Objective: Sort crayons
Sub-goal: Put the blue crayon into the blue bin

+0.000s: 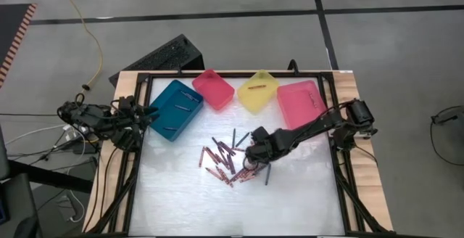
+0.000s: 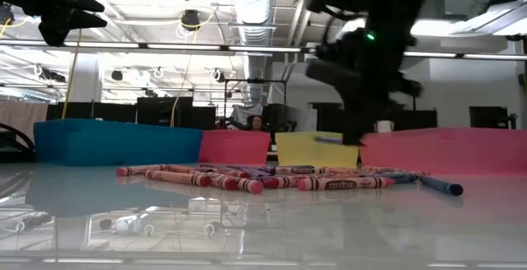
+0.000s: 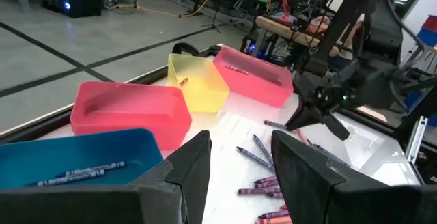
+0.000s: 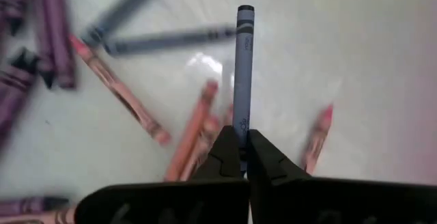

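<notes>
**Right jaws clamp a blue-grey crayon above the pile**

The right gripper (image 4: 242, 157) has its jaws pinched narrow on one blue-grey crayon (image 4: 244, 67), which sticks straight out past the fingertips and is lifted clear of the desk (image 1: 290, 209). In the high view the right gripper (image 1: 255, 149) sits over the right edge of the crayon pile (image 1: 228, 164), mid-desk.

The crayon wrappers carry dark print; in the low view one pink wrapper (image 2: 342, 184) shows a label that reads "Crayola". The held crayon's wrapper has marks that cannot be made out.

Four bins stand along the far edge of the desk: one teal bin (image 1: 174, 109), a small pink bin (image 1: 213, 89), one yellow bin (image 1: 258, 91) and a larger pink bin (image 1: 301, 101). The teal bin holds at least three dark crayons, the yellow bin one. The loose crayons on the desk, mostly red or pink with a few blue-grey, overlap too much for an exact count.

The left gripper (image 3: 239, 173) waits by the teal bin at the desk's left edge, jaws apart and holding nothing.
</notes>
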### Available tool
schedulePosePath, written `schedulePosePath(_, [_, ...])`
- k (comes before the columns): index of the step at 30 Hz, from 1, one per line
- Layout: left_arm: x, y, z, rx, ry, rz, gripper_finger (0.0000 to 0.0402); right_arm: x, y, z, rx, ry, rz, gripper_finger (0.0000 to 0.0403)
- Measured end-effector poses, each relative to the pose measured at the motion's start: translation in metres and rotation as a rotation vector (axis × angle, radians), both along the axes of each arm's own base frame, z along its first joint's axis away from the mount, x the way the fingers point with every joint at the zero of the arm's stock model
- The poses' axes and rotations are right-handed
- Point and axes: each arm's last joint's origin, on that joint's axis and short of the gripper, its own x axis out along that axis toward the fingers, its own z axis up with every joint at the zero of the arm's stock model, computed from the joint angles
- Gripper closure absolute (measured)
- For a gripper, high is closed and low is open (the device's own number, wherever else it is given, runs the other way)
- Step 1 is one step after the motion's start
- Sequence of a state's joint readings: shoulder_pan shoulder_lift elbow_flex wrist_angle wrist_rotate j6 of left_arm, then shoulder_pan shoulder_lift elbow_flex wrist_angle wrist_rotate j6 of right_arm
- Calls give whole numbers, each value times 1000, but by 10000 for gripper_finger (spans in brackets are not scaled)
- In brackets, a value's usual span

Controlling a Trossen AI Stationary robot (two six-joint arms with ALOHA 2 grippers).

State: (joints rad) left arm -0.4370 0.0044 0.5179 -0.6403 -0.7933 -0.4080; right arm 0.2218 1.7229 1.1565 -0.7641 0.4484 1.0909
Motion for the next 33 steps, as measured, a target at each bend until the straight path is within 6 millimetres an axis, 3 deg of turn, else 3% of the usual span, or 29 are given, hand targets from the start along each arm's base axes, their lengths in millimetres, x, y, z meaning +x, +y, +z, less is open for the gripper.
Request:
schedulePosePath(6, [0, 0, 0, 0, 1, 0, 256, 27, -20, 38, -101, -95, 105, 400])
schedulePosePath(13, [0, 0, 0, 1, 1, 0, 256, 59, -54, 63, -219, -328, 213, 400])
schedulePosePath(23, [0, 0, 0, 2, 4, 0, 256, 95, -95, 65, -247, -582, 334, 400])
schedulePosePath(33, [1, 0, 0, 1, 9, 9, 256, 125, -108, 66, -295, -575, 405, 400])
